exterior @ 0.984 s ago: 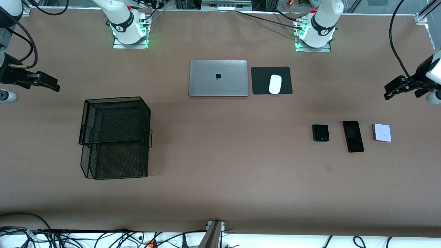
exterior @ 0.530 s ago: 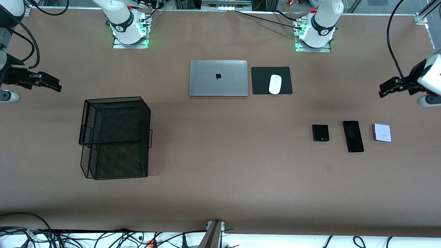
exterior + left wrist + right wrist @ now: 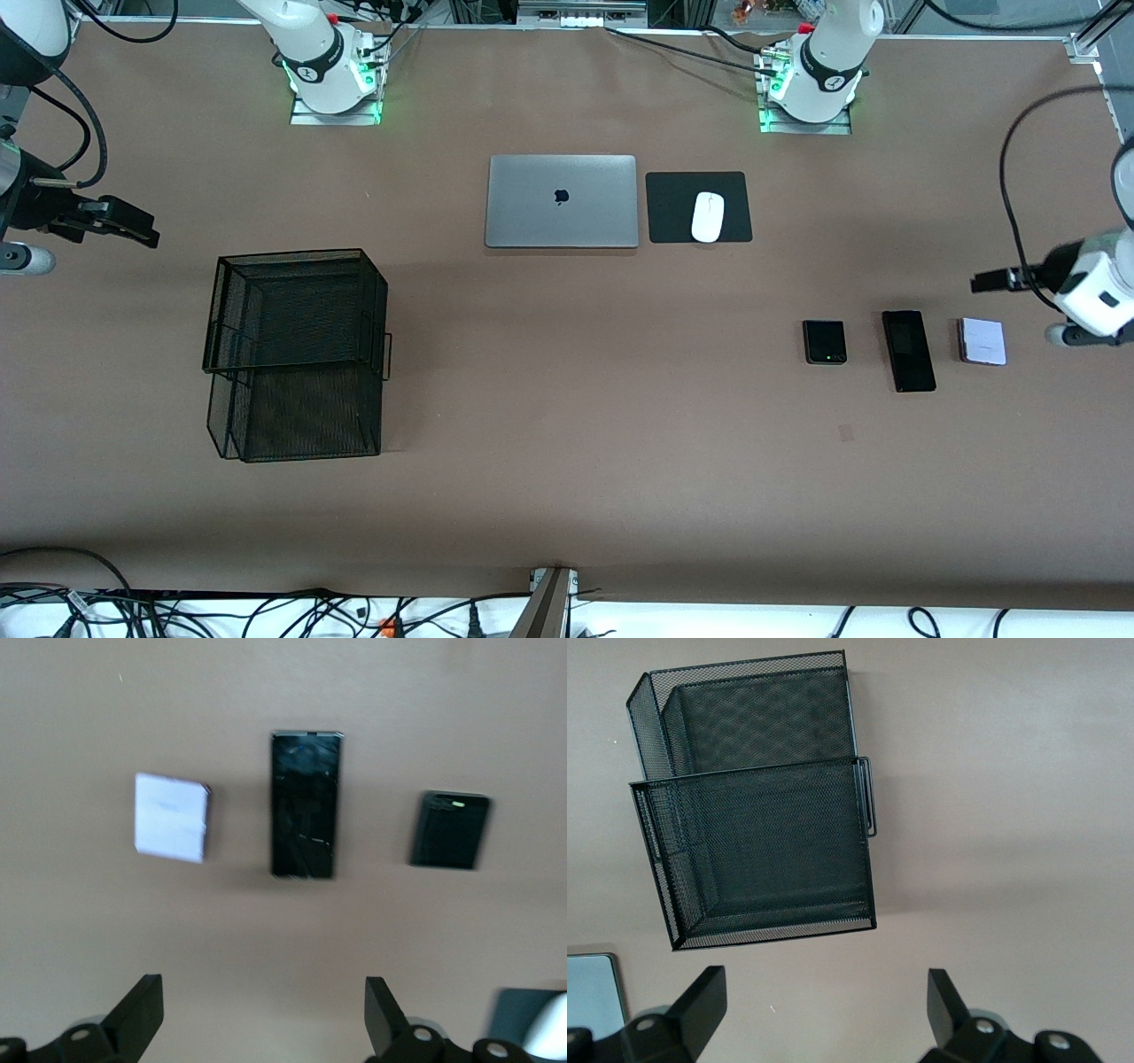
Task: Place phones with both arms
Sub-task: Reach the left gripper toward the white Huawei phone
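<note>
Left end effector (image 3: 982, 283): in the air over the table's edge at the left arm's end, still well above the white-lavender phone; fingers (image 3: 142, 1010) spread wide, holding nothing
Right end effector (image 3: 146, 237): in the air over the right arm's end of the table, near the mesh tray; fingers (image 3: 700, 1001) spread wide, holding nothing
Small black phone (image 3: 825, 342): flat on the table (image 3: 567, 496), green dot at the edge nearest the front camera; of the three phones, the one closest to the table's middle
Long black phone (image 3: 908, 351): flat, between the other two, apart from both
White-lavender phone (image 3: 982, 341): flat, closest to the left arm's end
Phone row: all three side by side, none touching, nearer the front camera than the mouse pad
Mesh tray (image 3: 297, 350): black wire, two tiers, toward the right arm's end
Laptop (image 3: 562, 201): silver, lid shut, mid-table near the bases
Mouse (image 3: 707, 216): white, on a black mouse pad (image 3: 673, 208) beside the laptop
</note>
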`<action>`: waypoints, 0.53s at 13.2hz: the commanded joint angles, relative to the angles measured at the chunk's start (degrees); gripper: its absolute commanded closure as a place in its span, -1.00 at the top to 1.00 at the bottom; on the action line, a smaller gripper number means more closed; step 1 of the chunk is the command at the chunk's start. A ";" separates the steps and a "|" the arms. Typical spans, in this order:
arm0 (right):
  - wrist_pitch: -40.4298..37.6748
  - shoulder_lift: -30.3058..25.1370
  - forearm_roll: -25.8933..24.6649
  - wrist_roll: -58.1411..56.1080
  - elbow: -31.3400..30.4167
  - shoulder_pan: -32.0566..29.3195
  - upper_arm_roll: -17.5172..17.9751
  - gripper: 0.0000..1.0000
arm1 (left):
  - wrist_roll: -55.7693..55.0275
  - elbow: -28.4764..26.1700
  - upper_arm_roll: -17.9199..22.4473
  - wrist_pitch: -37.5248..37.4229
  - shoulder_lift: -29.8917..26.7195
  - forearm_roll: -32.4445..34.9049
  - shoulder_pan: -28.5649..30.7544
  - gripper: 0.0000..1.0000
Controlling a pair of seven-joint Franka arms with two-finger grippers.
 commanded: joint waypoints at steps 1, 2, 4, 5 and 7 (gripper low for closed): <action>0.38 -0.40 1.30 -1.09 -0.07 -1.12 0.80 1.00 | 10.98 0.20 -0.39 11.62 6.60 -0.21 6.09 1.00; 0.38 -0.14 1.21 -1.09 -0.07 -1.03 0.80 1.00 | 12.40 -0.76 -0.48 15.86 8.97 -0.30 7.50 1.00; 0.55 -0.05 1.30 -1.09 -0.07 -1.03 0.80 1.00 | 12.59 -5.40 -0.56 25.52 10.93 -0.82 9.26 1.00; 0.47 -0.05 1.30 -1.09 0.01 -1.03 0.80 1.00 | 12.59 -8.47 -0.65 30.18 11.02 -1.00 9.62 1.00; 0.64 -0.05 1.30 -0.92 0.01 -0.94 0.80 1.00 | 13.64 -11.13 -0.74 35.83 11.98 -1.00 9.97 1.00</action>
